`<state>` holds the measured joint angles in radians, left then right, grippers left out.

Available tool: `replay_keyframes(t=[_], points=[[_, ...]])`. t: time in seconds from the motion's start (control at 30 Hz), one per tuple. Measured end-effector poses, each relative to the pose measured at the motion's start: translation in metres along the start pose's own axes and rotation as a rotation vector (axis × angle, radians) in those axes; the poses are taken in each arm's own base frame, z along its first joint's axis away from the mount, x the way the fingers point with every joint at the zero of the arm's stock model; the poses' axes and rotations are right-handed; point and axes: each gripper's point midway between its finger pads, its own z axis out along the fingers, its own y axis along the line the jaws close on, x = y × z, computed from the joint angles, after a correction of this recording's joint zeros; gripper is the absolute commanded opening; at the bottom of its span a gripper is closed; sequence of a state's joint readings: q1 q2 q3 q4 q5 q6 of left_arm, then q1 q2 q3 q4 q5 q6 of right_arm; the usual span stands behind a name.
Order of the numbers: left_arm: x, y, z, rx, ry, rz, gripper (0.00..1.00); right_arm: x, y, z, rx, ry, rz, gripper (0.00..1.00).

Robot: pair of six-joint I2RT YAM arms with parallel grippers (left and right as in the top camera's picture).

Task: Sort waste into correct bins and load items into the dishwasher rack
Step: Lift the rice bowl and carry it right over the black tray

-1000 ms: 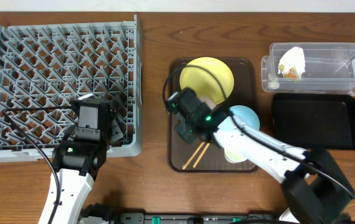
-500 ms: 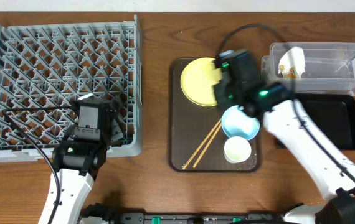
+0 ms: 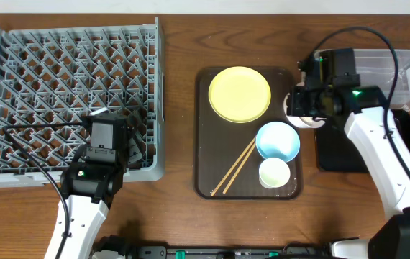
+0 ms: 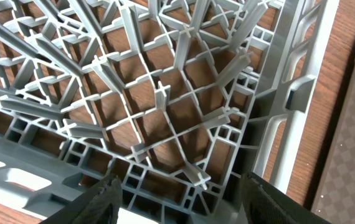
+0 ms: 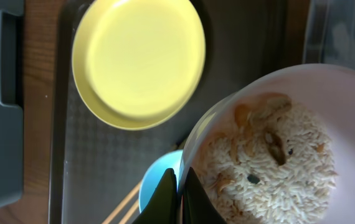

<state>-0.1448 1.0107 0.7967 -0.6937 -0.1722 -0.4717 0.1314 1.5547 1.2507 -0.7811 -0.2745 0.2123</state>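
Note:
My right gripper (image 5: 180,193) is shut on the rim of a white bowl (image 5: 277,155) holding whitish rice crumbs (image 5: 271,168). In the overhead view this bowl (image 3: 295,109) hangs by the brown tray's right edge, left of the clear tub (image 3: 377,72) and the black tray (image 3: 370,140). A yellow plate (image 3: 239,94), light blue bowl (image 3: 277,140), small white cup (image 3: 274,173) and wooden chopsticks (image 3: 234,169) lie on the brown tray. My left gripper (image 4: 184,208) stands open over the front right corner of the grey dishwasher rack (image 3: 68,93), nothing between its fingers (image 4: 106,199).
The dark brown serving tray (image 3: 208,144) sits mid-table between the rack and the bins. My right arm (image 3: 377,144) crosses above the black tray and part of the clear tub. The rack's right wall (image 4: 296,93) runs beside my left gripper.
My right arm has swung from over the brown tray to the right, carrying the white bowl towards the bins. The left arm has not moved.

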Motion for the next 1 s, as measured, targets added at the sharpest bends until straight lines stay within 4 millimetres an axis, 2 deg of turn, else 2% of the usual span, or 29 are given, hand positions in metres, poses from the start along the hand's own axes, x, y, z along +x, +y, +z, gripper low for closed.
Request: replay_keyframes(t=[0.43, 1.0], points=[[-0.001, 0.000, 0.000, 0.002, -0.003, -0.001, 0.64, 0.010, -0.033, -0.005, -0.045, 0.040, 0.137, 0.01], [-0.001, 0.000, 0.000, 0.002, -0.003, -0.001, 0.64, 0.023, -0.083, -0.015, -0.358, -0.061, 0.280, 0.01]])
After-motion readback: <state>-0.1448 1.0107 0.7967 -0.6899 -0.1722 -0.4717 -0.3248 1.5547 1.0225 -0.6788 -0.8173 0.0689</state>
